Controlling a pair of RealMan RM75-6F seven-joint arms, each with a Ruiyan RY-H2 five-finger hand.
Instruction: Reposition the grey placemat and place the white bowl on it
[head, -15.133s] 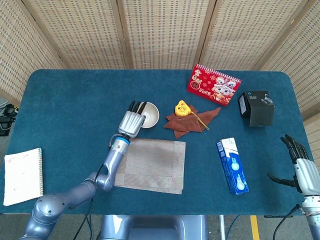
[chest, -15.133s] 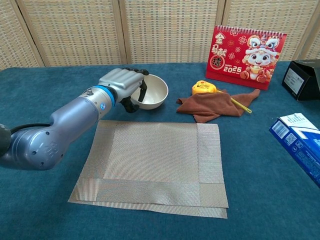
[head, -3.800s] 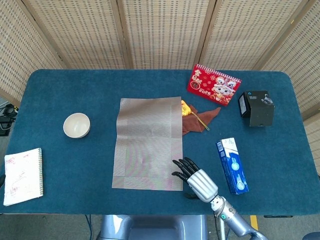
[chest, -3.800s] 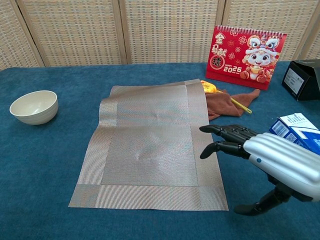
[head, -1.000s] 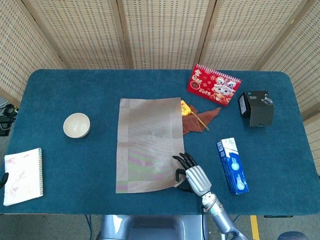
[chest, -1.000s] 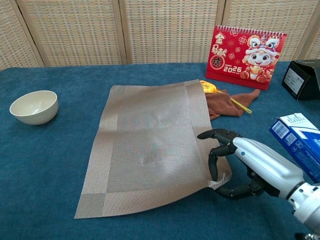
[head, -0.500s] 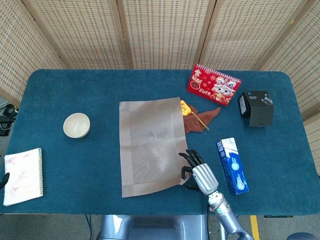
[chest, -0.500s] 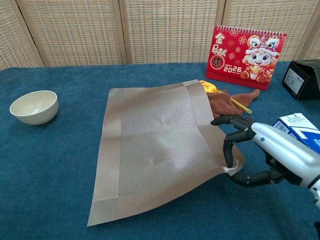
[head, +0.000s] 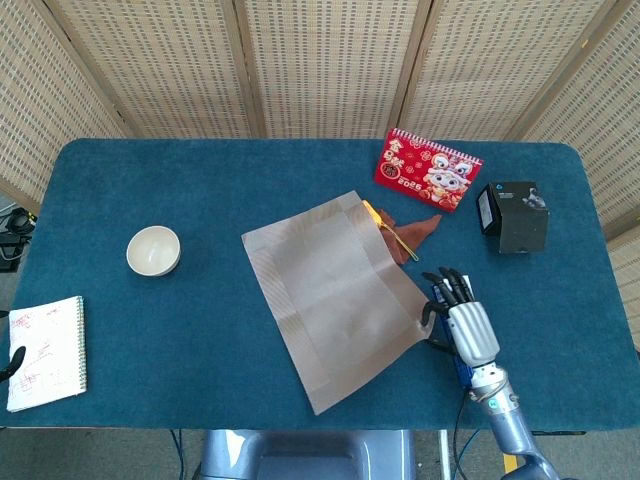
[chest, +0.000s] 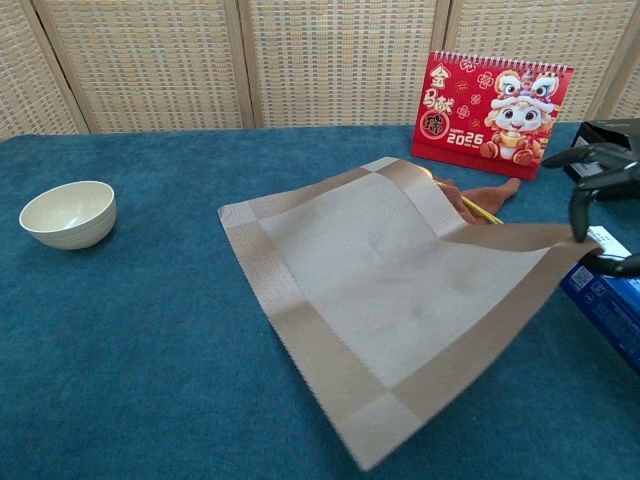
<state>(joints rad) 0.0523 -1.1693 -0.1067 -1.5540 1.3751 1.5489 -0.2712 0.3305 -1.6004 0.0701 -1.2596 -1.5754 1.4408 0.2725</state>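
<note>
Placemat (head: 338, 292) now swung diagonal and dragged rightward since a moment ago, its right corner lifted, pinched in the right hand (head: 462, 325), bowl (head: 153, 250) unmoved far left, left hand barely in sight.

The head view looks steeply down from above, covering the whole tabletop (head: 150, 180). The chest view sits low and close, facing the rear screens. Both share the placemat (head: 335, 290), bowl (head: 153, 250) and calendar (head: 427, 170).
</note>
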